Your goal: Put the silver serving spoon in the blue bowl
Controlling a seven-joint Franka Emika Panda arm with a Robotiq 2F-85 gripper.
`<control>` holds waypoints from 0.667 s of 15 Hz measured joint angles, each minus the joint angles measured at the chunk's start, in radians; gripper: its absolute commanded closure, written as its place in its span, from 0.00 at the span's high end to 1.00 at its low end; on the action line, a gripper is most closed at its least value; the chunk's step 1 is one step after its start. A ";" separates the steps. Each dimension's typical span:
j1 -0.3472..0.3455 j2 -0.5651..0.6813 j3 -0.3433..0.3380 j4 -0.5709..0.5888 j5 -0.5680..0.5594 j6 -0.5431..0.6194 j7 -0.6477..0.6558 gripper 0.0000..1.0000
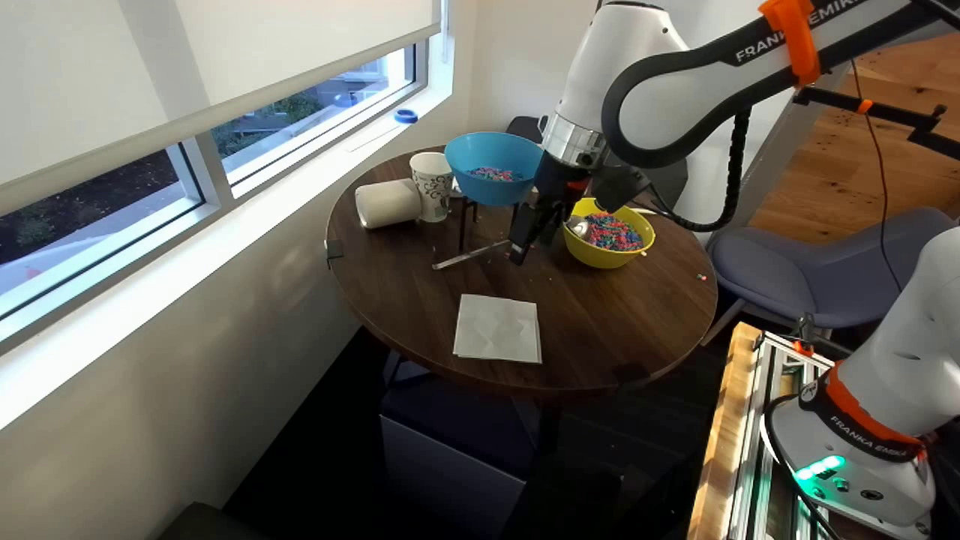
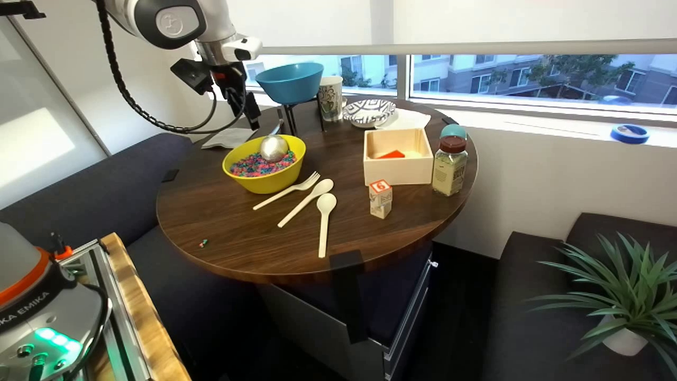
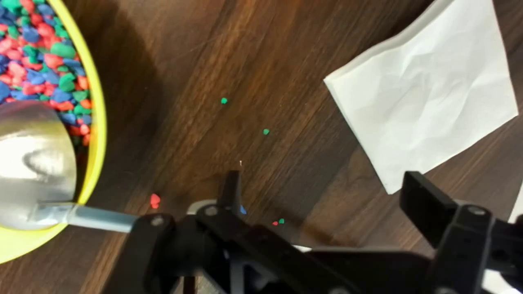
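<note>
From the left in an exterior view, the blue bowl [image 1: 491, 192] sits on a black stand [image 1: 462, 225]; then comes the gripper [image 3: 322, 181], fingers wide apart. The spoon [image 1: 577, 227] has its head in the yellow bowl [image 1: 600, 257], handle over the rim.

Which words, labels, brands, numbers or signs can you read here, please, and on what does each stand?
"FRANKA EMIKA": black band on the robot base.
"FRANK" and "EMIKA", split by an orange strap: the arm's black trim.
"6": top of the upper wooden block.
Emblem without readable words: joint cover.
Too small or blurred to read: jar label; side markings on this and the lower block.
</note>
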 measured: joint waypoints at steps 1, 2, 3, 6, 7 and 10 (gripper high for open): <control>0.000 0.009 0.000 0.000 0.004 0.000 0.000 1.00; 0.000 0.018 0.000 0.000 0.004 0.000 0.000 1.00; 0.000 0.028 -0.001 0.000 0.004 0.000 0.000 1.00; -0.001 0.055 -0.004 0.000 0.004 -0.002 0.005 0.91; -0.001 0.063 -0.005 0.001 0.004 -0.002 0.006 0.84; -0.002 0.081 -0.011 0.004 0.000 -0.002 0.025 0.61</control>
